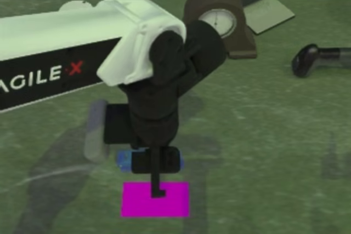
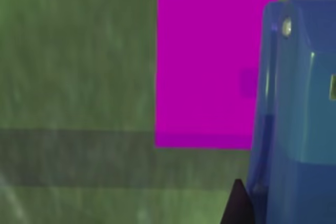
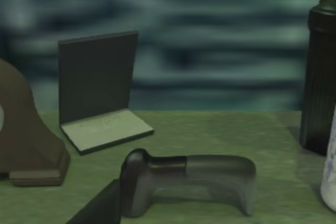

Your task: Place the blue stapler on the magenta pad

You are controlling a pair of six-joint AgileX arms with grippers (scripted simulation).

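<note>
**A:** What takes up the most room?

**B:** A mottled green surface (image 1: pixel 274 135) fills the top view. Across it from the left reaches the left arm (image 1: pixel 66 42), white and black, bending down near the middle.

**A:** What stands at the back?

**B:** A brown mantel clock (image 1: pixel 219 23) with a pale round face, partly behind the arm. Just to its right is a grey-green bookend (image 1: pixel 269 12), an upright plate on a flat base. Farther right lies a black handheld scanner (image 1: pixel 321 58). In the right wrist view a dark ribbed bottle (image 3: pixel 319 77) stands beyond the scanner.

**A:** And the pad?

**B:** The magenta pad (image 1: pixel 155 199) lies flat near the front edge, middle of the surface, plain and rectangular.

**A:** Where is the blue stapler?

**B:** The blue stapler (image 1: pixel 125 160) lies crosswise just behind the pad, under the left end effector (image 1: pixel 155 160). Whether it rests on the surface or hangs above it, I cannot tell.

**A:** Is the end effector pinching it?

**B:** It is pressed together on the stapler's middle. One dark finger (image 1: pixel 157 182) reaches over the pad's back edge.

**A:** The right end effector?

**B:** Cannot tell; only a dark tip shows beside the scanner.
</note>
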